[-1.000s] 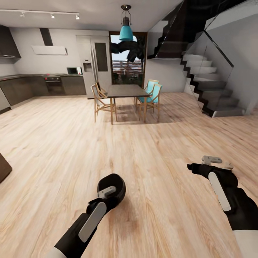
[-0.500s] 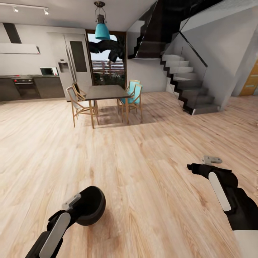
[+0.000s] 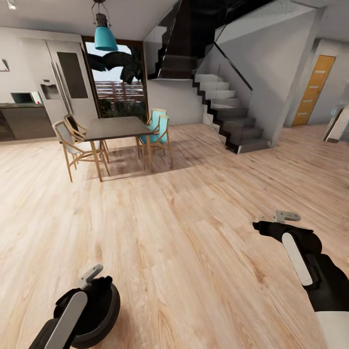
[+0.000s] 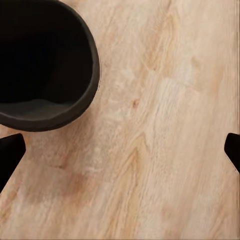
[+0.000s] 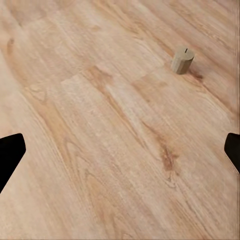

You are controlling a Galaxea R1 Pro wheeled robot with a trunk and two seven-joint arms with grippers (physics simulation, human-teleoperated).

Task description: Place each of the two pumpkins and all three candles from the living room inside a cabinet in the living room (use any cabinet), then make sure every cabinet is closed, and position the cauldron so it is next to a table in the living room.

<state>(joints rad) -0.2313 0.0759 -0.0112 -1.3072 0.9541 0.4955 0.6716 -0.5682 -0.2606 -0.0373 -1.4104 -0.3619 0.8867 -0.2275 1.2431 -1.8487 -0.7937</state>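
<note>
The robot's left gripper (image 4: 120, 147) is spread wide, its two black fingertips (image 4: 10, 155) showing far apart in the left wrist view, with nothing between them but the pale wood-plank floor (image 4: 165, 125). Just beside it sits a round, black, bowl-shaped cauldron (image 4: 42, 65) resting on the floor; in the head view the cauldron (image 3: 99, 310) lies low and to the robot's left, partly behind the black-and-white left arm (image 3: 63, 322), and whether the arm touches it cannot be told. The right gripper (image 5: 120, 150) is likewise spread wide and holds nothing, hanging above bare floor. Ahead of it, well apart, a short, thick, beige-cream cylindrical candle (image 5: 182, 60) stands upright on the planks. In the head view the right gripper (image 3: 276, 223) reaches forward on the robot's right. Farther out, a dark rectangular dining table (image 3: 116, 127) stands with pale wooden chairs (image 3: 72, 145) and teal chairs (image 3: 157, 128) around it, under a teal pendant lamp (image 3: 105, 36). Beyond are a grey staircase with a glass side (image 3: 228, 111), a tall pale refrigerator (image 3: 63, 82) and an orange wooden door (image 3: 312, 89).
</note>
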